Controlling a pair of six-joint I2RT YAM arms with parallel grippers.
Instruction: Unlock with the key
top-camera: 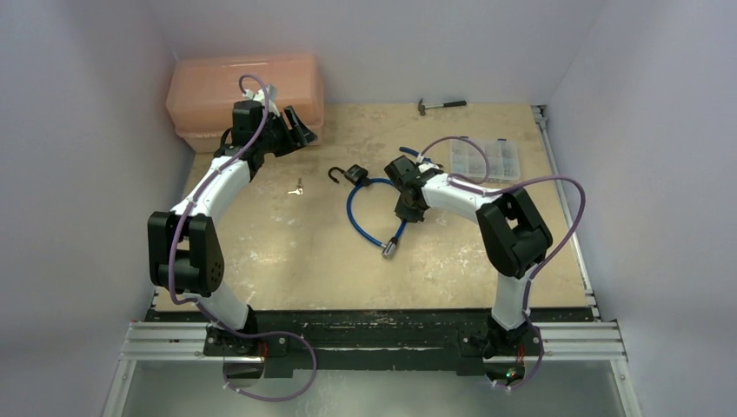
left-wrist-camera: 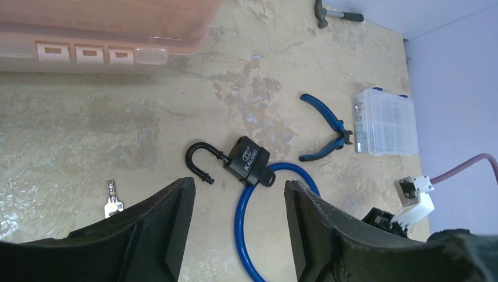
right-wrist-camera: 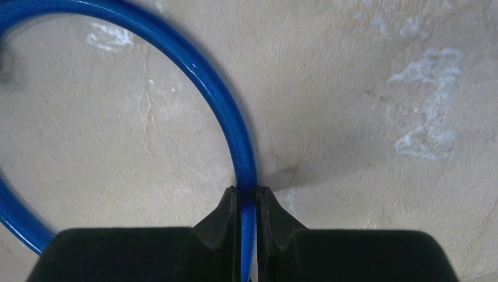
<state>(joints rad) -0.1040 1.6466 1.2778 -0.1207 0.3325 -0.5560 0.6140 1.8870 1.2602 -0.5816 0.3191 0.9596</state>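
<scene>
While the right gripper (right-wrist-camera: 246, 191) is clenched on the blue cable (right-wrist-camera: 194, 64), we see the left gripper (left-wrist-camera: 239, 183) released at the far left; the key (left-wrist-camera: 268, 178) sticks from the padlock (left-wrist-camera: 249, 161), mid-table, shackle swung open; a silver key (left-wrist-camera: 113, 202) lies to its left.

A tan, scuffed table (top-camera: 287, 261) is enclosed by pale walls (top-camera: 78, 130). At the upper left of the top view a pink plastic box (top-camera: 248, 91) sits against the back wall. A hammer (top-camera: 441, 105) lies at the far edge, upper centre. Right of centre is a clear organiser box (top-camera: 485, 159), with blue-handled pliers (left-wrist-camera: 326, 126) lying open just beside it. A small silver key (top-camera: 296, 187) lies alone left of centre. A blue cable (right-wrist-camera: 244, 158) curves in a loop mid-table, its metal end (top-camera: 388, 249) pointing toward the bottom.
</scene>
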